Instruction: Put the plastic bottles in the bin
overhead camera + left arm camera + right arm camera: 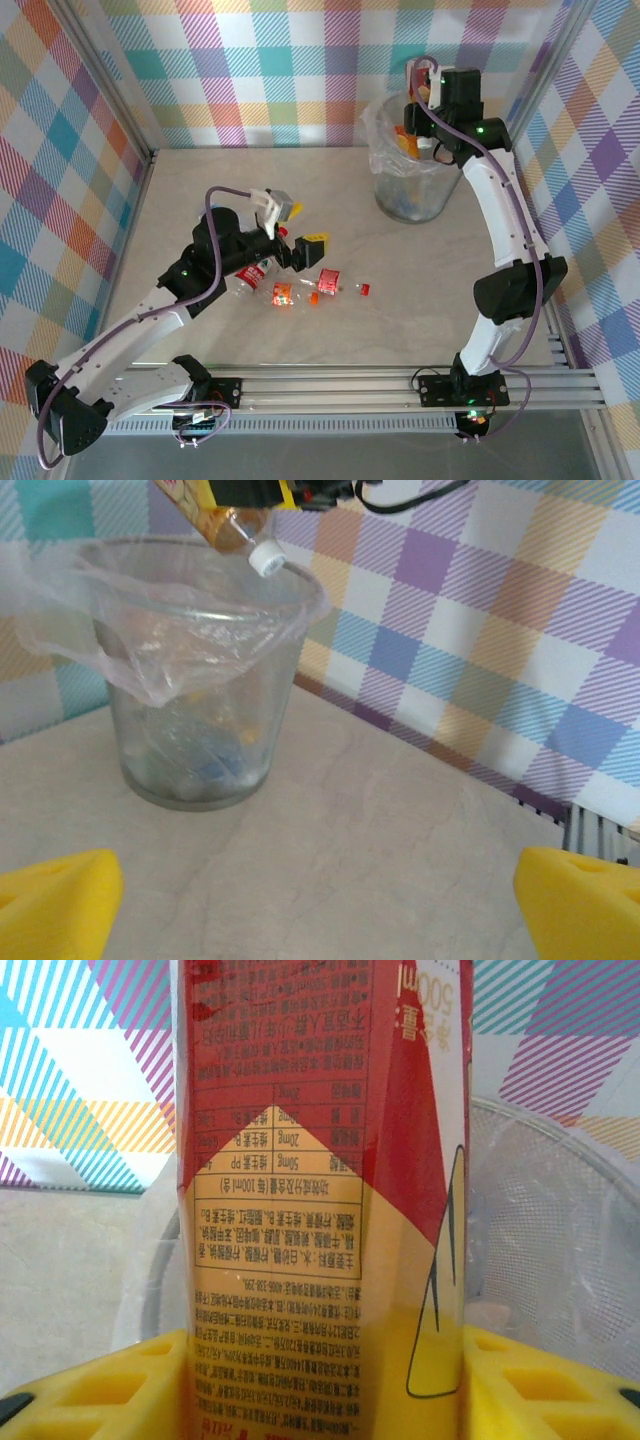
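Note:
My right gripper [424, 128] hangs over the bin [412, 185], shut on an orange bottle [407, 140] with a red and yellow label [320, 1210]. Its yellow fingers [110, 1390] press the bottle from both sides. From the left wrist, that bottle [232, 522] points its white cap [266, 558] down over the bag-lined bin [190, 720]. My left gripper [300, 227] is open and empty above the table's middle, yellow fingertips [50, 905] wide apart. Just below it lie several bottles: a clear one with a red label [254, 275] and two more [283, 295] [328, 281].
A red cap [364, 289] and an orange cap [313, 297] are on the loose bottles. Plaid walls [90, 150] enclose the table on three sides. A metal rail [400, 385] runs along the near edge. Some items lie in the bin's bottom [215, 765].

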`<action>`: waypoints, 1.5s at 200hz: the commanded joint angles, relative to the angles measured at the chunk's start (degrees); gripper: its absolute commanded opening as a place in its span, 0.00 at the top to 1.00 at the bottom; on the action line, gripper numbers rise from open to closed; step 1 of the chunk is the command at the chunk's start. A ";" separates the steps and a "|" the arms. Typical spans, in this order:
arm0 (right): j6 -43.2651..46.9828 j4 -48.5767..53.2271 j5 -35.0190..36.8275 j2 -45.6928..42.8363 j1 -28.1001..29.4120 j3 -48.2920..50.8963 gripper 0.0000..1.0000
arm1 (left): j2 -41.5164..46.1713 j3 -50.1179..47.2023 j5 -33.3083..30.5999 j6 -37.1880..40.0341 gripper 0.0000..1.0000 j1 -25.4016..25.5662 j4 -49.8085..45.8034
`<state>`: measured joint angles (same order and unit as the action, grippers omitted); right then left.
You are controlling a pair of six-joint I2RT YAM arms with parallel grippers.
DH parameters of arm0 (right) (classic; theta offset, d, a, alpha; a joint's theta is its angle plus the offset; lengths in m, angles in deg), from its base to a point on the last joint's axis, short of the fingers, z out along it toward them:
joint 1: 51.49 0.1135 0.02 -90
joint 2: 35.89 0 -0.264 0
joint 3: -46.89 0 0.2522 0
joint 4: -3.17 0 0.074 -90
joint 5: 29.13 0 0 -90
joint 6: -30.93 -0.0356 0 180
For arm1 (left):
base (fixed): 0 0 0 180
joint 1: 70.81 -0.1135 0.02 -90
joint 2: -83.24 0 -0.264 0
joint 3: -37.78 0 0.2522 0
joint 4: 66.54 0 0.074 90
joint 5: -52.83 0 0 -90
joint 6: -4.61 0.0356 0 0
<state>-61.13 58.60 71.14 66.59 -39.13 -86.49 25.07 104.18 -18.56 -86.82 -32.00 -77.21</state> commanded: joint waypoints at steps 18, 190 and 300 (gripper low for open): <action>0.66 1.24 -5.35 1.77 -3.40 -0.60 0.44 | -0.75 1.68 3.03 -0.72 0.00 -0.50 0.28; -1.32 2.71 -9.89 5.56 -7.70 1.56 0.24 | -3.67 4.80 2.48 1.03 0.00 -0.49 -5.22; -3.57 2.02 -13.98 -1.69 -7.62 4.46 0.13 | -2.82 5.19 3.34 2.79 0.00 -0.49 -6.46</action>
<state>-63.21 61.34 60.27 70.54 -46.56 -83.75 21.35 107.33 -16.62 -86.21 -32.00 -83.16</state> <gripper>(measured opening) 0.863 0.997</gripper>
